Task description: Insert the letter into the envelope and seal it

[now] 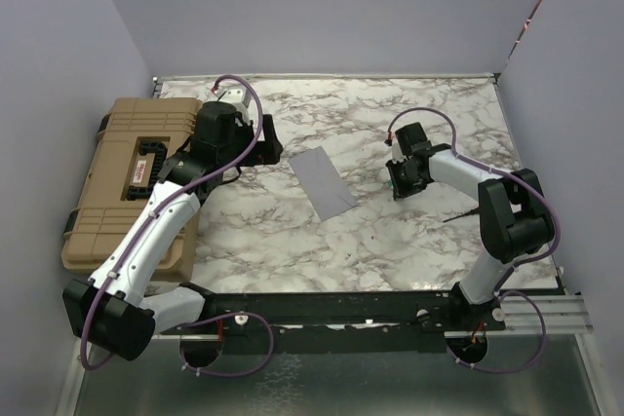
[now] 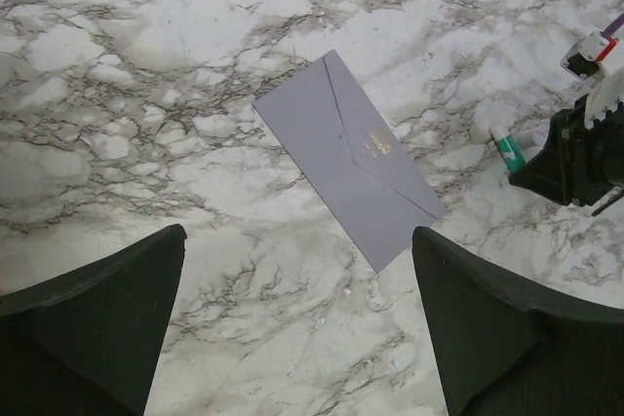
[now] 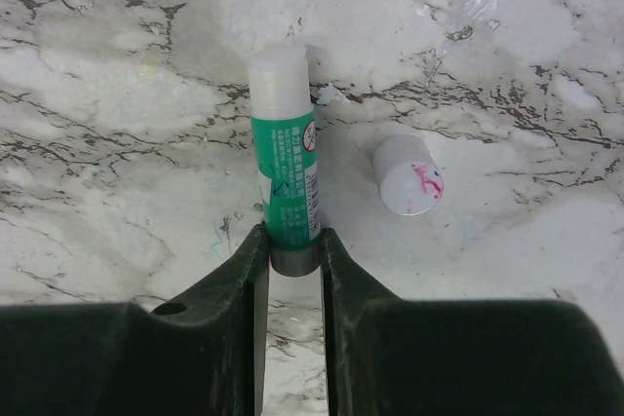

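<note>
Grey flat paper envelope (image 2: 351, 158) lies on the marble counter (image 3: 117, 94); right of it the right claw (image 3: 292, 241) clamps a green glue stick (image 3: 288, 182), likely for sealing. Its left claw (image 2: 297, 241) stands apart; the letter is unseen.

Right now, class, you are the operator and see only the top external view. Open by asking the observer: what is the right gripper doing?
Observer: The right gripper has its fingers against both sides of a green glue stick, at its grey end.
Operator: Anything beside it?
Observer: A small white cylinder with pink marks lies beside the stick, not touching.
Operator: And the envelope?
Observer: On the envelope, the flap is folded down flat.
</note>
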`<action>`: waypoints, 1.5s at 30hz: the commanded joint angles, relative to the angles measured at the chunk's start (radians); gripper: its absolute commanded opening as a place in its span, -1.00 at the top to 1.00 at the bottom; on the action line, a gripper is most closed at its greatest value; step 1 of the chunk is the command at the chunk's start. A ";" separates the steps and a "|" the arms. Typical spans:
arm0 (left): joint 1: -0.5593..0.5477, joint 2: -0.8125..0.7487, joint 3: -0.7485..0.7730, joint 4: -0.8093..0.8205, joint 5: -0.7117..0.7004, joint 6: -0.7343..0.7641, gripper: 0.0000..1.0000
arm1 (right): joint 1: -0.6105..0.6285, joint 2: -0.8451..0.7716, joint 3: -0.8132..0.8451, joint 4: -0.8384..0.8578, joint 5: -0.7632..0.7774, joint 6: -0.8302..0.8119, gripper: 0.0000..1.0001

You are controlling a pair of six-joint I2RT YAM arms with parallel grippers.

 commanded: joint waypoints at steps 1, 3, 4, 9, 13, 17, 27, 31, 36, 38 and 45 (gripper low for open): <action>-0.001 -0.007 -0.028 0.056 0.114 -0.035 -0.98 | -0.001 -0.025 -0.006 0.024 -0.040 -0.013 0.64; -0.001 -0.008 -0.046 0.082 0.168 -0.056 -0.98 | -0.001 -0.043 -0.013 0.037 -0.052 -0.008 0.73; -0.001 -0.008 -0.058 0.098 0.193 -0.070 -0.98 | -0.002 -0.055 -0.016 0.046 -0.063 -0.007 0.77; 0.000 -0.003 -0.140 0.233 0.356 -0.173 -0.96 | 0.006 -0.174 -0.056 0.113 -0.159 0.036 0.86; -0.008 -0.004 -0.223 0.438 0.488 -0.287 -0.94 | 0.011 -0.383 -0.137 0.249 -0.293 0.127 0.88; -0.039 -0.001 -0.309 0.761 0.574 -0.440 -0.95 | 0.011 -0.567 -0.224 0.454 -0.470 0.305 0.88; -0.192 0.086 -0.279 1.165 0.509 -0.498 -0.94 | 0.014 -0.687 -0.228 0.778 -0.722 0.662 0.92; -0.208 0.147 -0.284 1.350 0.543 -0.548 -0.83 | 0.015 -0.683 -0.225 0.843 -0.797 0.732 0.92; -0.226 0.222 -0.249 1.441 0.572 -0.613 -0.57 | 0.021 -0.678 -0.229 0.884 -0.861 0.753 0.92; -0.228 0.230 -0.242 1.458 0.577 -0.624 -0.43 | 0.023 -0.678 -0.226 0.881 -0.884 0.744 0.93; -0.246 0.243 -0.233 1.503 0.609 -0.628 -0.24 | 0.030 -0.657 -0.211 0.844 -0.900 0.709 0.94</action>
